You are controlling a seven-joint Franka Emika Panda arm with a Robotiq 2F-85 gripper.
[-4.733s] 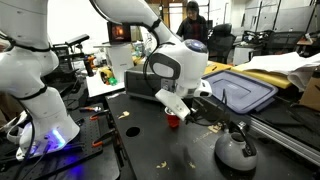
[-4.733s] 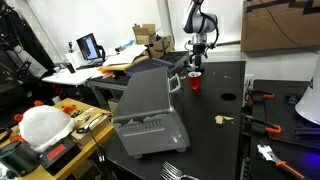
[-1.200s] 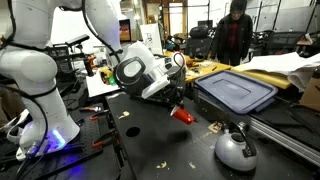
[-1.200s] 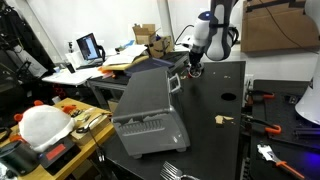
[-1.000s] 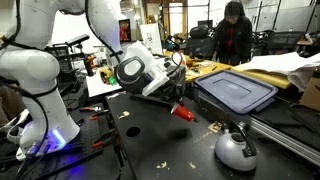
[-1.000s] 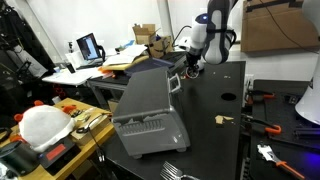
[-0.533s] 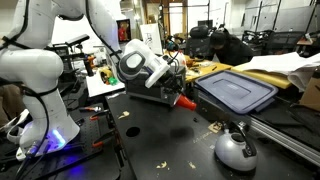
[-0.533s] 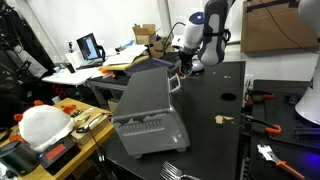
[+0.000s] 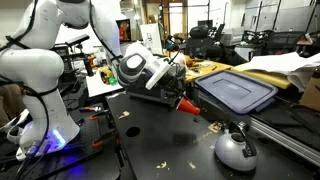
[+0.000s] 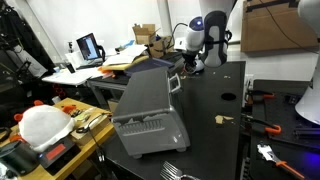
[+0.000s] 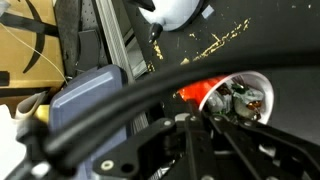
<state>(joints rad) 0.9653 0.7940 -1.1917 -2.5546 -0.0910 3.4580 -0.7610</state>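
One gripper (image 9: 181, 100), one red cup (image 9: 188, 105), one grey toaster oven, one blue lid (image 9: 236, 92), one rounded silver kettle (image 9: 235, 150) and one open laptop (image 10: 88, 47) can be counted; pale crumbs (image 9: 131, 129) lie scattered over the one black table (image 9: 150, 145), too many and too small to number. The gripper's fingers are pinched narrow on the red cup and hold it clear of the table. The cup is tipped well over on its side and juts from the fingertips toward about 4 o'clock in an exterior view. From the cup in that view, the blue lid lies at 2 o'clock, just beside it, though whether the two touch cannot be told. The kettle stands at 5 o'clock, well apart. In the wrist view the cup (image 11: 200, 93) sits at about 3 o'clock from the picture's middle, with its pale inside turned to the camera. The kettle (image 11: 172, 10) is at 12 o'clock there, and the blue lid (image 11: 90, 95) at 9 o'clock. In an exterior view the gripper (image 10: 190, 63) hangs at the toaster oven's far end, at 1 o'clock from it; the cup is too small to make out there.
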